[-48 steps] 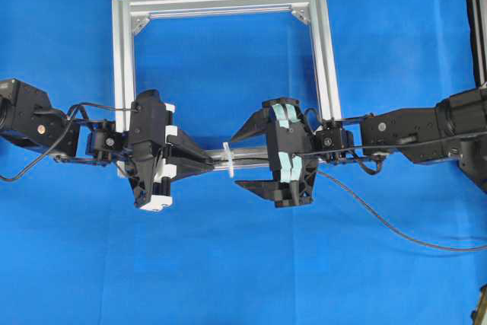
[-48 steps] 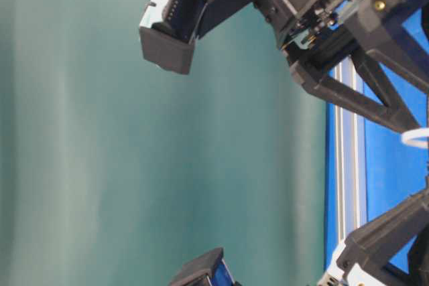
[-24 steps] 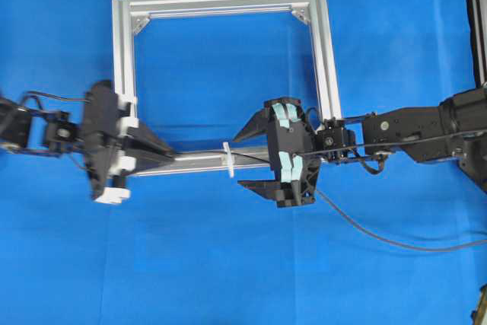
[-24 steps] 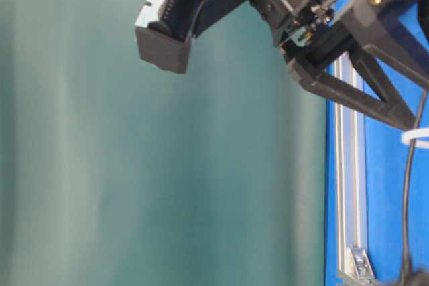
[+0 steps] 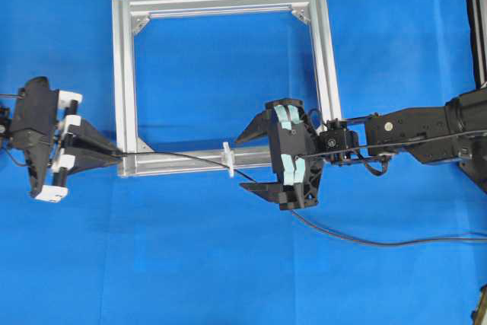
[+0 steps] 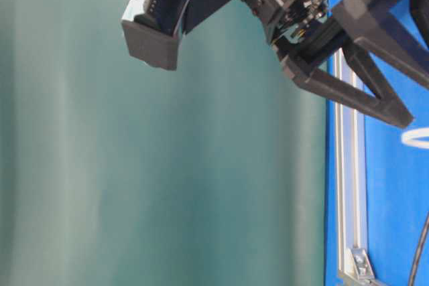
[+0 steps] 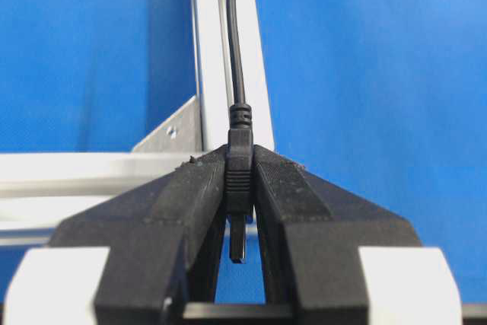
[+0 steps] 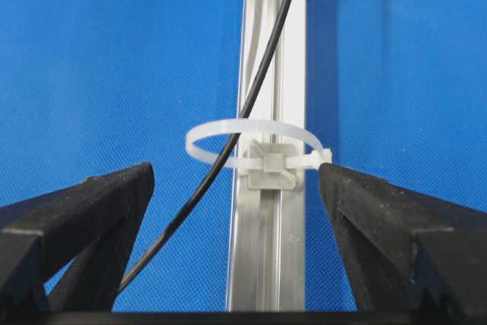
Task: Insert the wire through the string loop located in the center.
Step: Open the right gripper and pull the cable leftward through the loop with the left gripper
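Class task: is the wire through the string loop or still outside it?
Through. The right wrist view shows the wire passing inside the white string loop above the aluminium frame bar.

The thin black wire (image 8: 251,104) ran through the upright white string loop (image 8: 255,146) mounted on the frame bar.

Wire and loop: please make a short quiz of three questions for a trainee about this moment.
1. True or false: the wire already passes through the string loop.
2. Which gripper holds the plug end of the wire: A) left gripper, B) right gripper?
3. On what does the string loop stand?

Key:
1. True; the right wrist view shows the wire running through it.
2. A; the right gripper's jaws stand open on either side of the loop.
3. On the near bar of the aluminium frame.
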